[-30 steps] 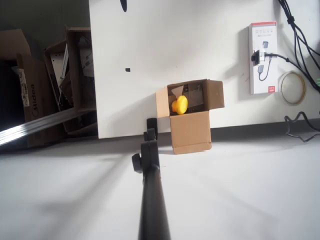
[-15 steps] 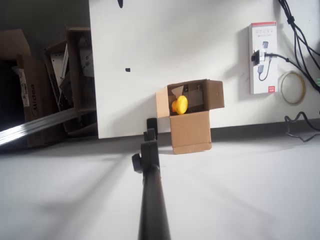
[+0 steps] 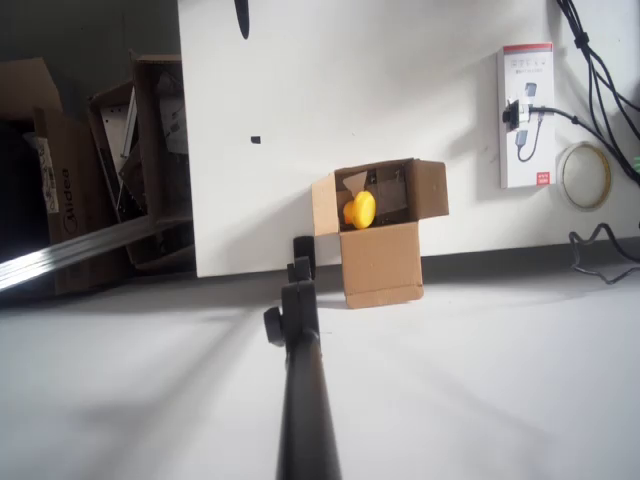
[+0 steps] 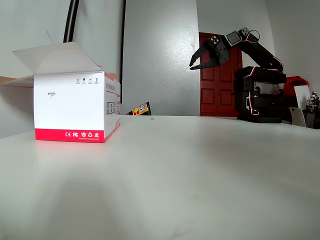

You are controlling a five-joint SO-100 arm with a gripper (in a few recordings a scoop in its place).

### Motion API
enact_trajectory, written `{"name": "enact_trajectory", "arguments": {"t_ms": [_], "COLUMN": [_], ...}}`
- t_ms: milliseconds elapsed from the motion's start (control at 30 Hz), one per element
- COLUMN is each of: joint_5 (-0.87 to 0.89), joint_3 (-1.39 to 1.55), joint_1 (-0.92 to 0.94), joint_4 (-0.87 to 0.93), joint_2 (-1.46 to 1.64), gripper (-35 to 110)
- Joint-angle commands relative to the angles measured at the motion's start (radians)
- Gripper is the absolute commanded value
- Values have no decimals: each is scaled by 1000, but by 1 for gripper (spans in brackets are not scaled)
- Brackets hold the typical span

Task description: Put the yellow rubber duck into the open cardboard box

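1. White tabletop [image 3: 420, 90] fills most of the overhead view; its left edge drops to a dark floor w/ brown cartons [image 3: 60, 170] stacked beside it.
2. Open cardboard box [image 3: 378, 232] sits at the near edge of the tabletop, flaps spread, mouth up.
3. Yellow rubber duck [image 3: 359, 210] lies inside the box, at its left side, next to a pale scrap. Task's thing is already in its target.
4. Black arm [image 3: 300, 380] runs up from the bottom of the overhead view; its tip ends just left of the box, apart from the duck.
5. Gripper [image 4: 202, 57] in the fixed view is raised high over the tabletop at far right, in front of a red door [image 4: 220, 80]. Fingers [image 4: 197, 64] are spread apart and hold nothing.
6. White and red retail box [image 3: 527, 115] lies at the right on the tabletop w/ cables [image 3: 600, 60] and a tape roll [image 3: 584, 175] near it; none of it touches the cardboard box.
7. Step, as a judgement: placing looks done, arm is clear of the box. Approx. all of the task is complete.
8. Next move likely calls for a retreat to rest w/o nudging the box flaps; no new grasp seems needed.
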Motion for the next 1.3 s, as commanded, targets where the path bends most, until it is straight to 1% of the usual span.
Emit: {"name": "enact_trajectory", "arguments": {"t_ms": [0,333,733,1267], "joint_5": [11,40,31,40], "joint_3": [67,221,465,477], "joint_1": [0,8,26,46], "joint_4": [-21,-48,-115,-109], "joint_2": [60,95,104,114], "gripper": [-1,-1,-1,-1]}}
